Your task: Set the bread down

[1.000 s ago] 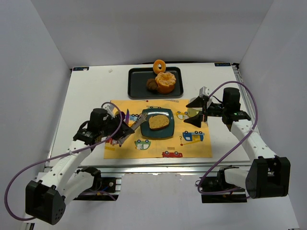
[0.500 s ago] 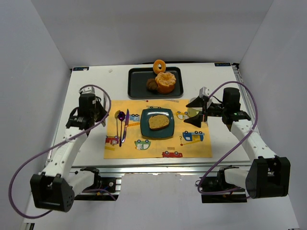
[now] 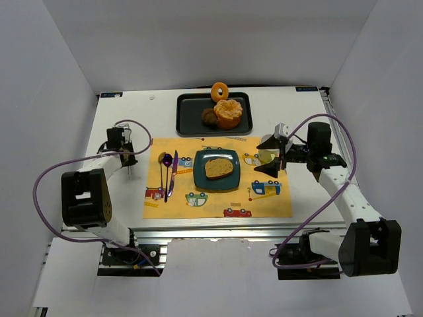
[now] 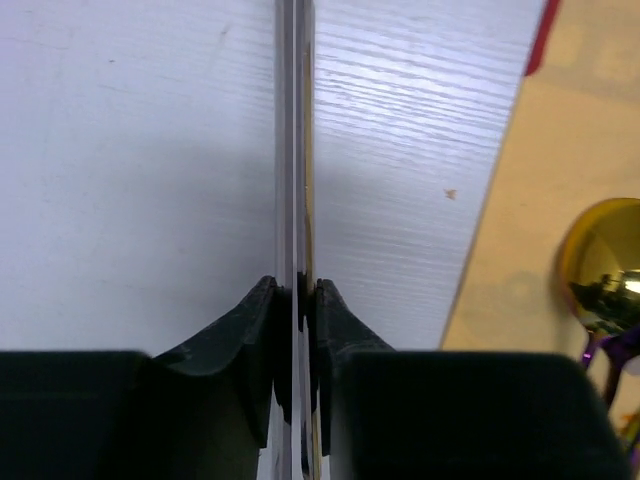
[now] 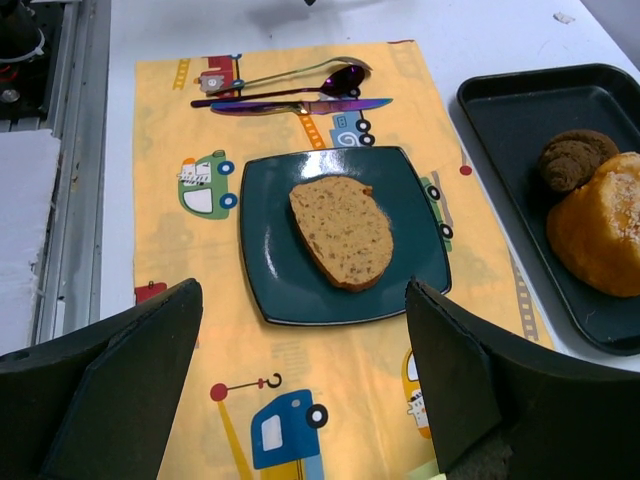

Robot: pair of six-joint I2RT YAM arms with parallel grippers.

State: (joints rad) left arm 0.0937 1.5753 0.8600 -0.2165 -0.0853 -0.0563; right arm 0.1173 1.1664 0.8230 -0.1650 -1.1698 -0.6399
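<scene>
On the white desk (image 3: 119,119) lay a yellow placemat (image 3: 218,205), and a dark teal plate (image 3: 201,181) at its middle carried the bread (image 3: 219,168). The right gripper (image 3: 268,156) held its fingers wide apart over the placemat's right side. The left gripper (image 4: 297,295) had its fingers clamped on a thin strip (image 4: 296,150).
</scene>
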